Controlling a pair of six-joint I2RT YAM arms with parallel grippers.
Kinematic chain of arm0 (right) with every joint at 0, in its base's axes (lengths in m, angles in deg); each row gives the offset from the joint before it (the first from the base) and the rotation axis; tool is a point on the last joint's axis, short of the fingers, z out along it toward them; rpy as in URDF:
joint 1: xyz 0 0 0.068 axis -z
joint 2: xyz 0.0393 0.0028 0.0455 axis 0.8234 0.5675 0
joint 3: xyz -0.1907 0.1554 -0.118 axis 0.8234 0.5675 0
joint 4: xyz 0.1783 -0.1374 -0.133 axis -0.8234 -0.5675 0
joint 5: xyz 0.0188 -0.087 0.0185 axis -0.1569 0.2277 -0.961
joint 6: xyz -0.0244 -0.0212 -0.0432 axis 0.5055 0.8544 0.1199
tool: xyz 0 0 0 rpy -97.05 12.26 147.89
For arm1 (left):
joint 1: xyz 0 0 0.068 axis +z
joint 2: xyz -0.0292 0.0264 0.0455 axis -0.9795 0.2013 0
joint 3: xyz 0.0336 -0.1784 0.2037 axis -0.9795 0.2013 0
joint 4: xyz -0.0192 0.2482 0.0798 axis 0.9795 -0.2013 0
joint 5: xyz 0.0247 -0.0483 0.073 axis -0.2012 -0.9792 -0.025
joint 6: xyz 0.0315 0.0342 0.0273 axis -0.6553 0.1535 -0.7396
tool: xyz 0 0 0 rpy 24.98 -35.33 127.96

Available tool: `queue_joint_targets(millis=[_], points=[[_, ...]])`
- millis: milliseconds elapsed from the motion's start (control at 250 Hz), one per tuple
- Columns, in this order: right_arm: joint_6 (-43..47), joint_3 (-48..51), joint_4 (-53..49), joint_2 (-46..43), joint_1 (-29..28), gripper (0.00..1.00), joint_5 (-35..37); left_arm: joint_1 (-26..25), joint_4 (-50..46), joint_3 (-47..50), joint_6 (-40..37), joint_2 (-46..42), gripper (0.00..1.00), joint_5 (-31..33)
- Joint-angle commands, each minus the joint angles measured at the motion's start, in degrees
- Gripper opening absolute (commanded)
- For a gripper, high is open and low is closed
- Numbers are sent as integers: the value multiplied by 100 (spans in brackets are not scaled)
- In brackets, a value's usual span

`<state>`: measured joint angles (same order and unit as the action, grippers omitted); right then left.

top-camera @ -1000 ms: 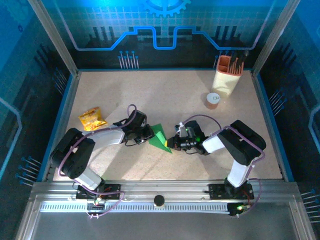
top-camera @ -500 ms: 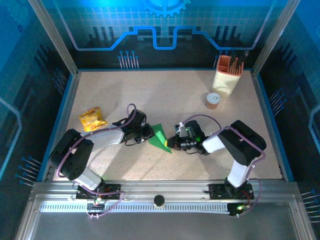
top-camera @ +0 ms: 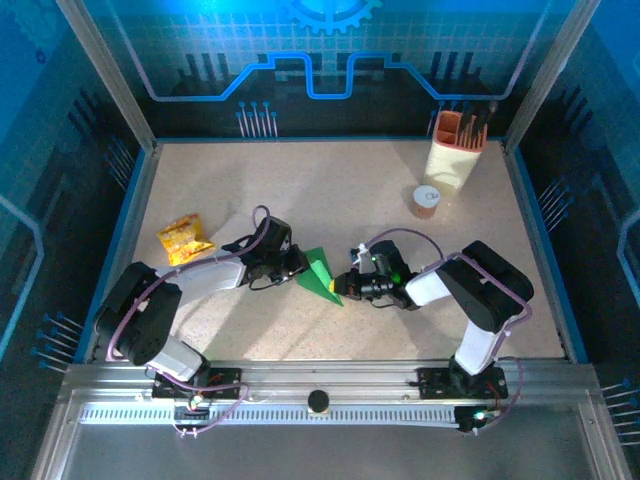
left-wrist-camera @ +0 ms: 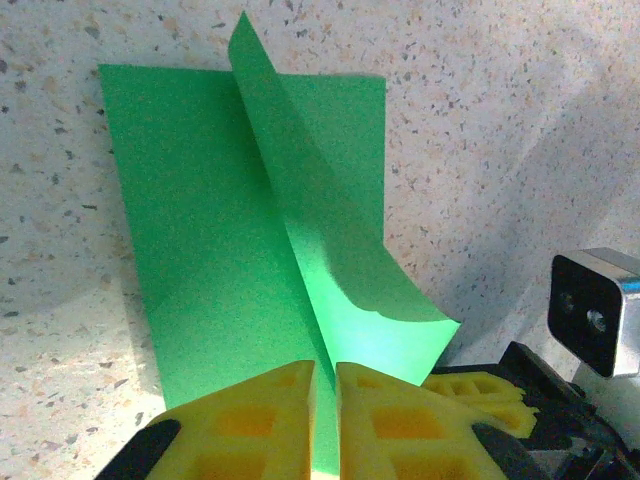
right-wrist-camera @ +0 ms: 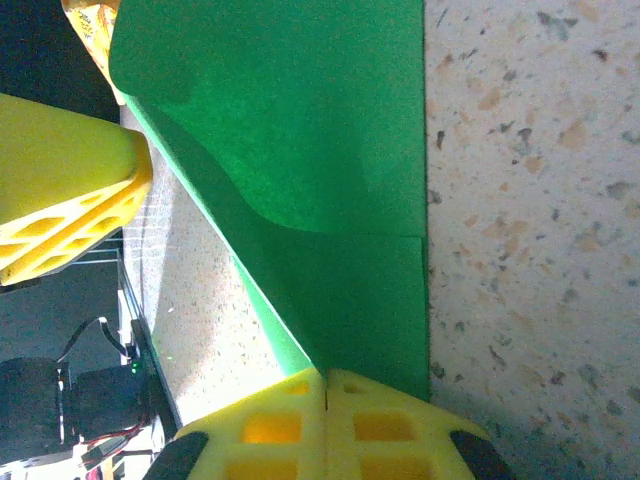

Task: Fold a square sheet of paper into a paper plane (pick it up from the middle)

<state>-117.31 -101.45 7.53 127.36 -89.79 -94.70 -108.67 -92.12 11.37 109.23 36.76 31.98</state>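
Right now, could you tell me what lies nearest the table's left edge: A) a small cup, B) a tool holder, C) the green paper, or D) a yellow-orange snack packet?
D: the crinkled snack packet lies there, flat on the table.

no readable text, no legible labels

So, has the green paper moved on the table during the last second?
No. In the top view the square sheet of paper keeps its place, just as far right of the snack packet as before.

right claw (right-wrist-camera: 327, 385): pinching green paper (right-wrist-camera: 330, 150) edge | flap: curled up
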Motion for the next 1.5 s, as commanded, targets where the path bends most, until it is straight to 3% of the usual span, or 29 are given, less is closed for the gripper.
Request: queue_joint_targets(millis=[0, 1494], points=[[-23, -5, -60, -142, 62, 1, 19, -4, -87, -138, 21, -119, 15, -119], [-78, -71, -119, -176, 49, 1, 51, 244, 510, -108, 333, -169, 15, -754]])
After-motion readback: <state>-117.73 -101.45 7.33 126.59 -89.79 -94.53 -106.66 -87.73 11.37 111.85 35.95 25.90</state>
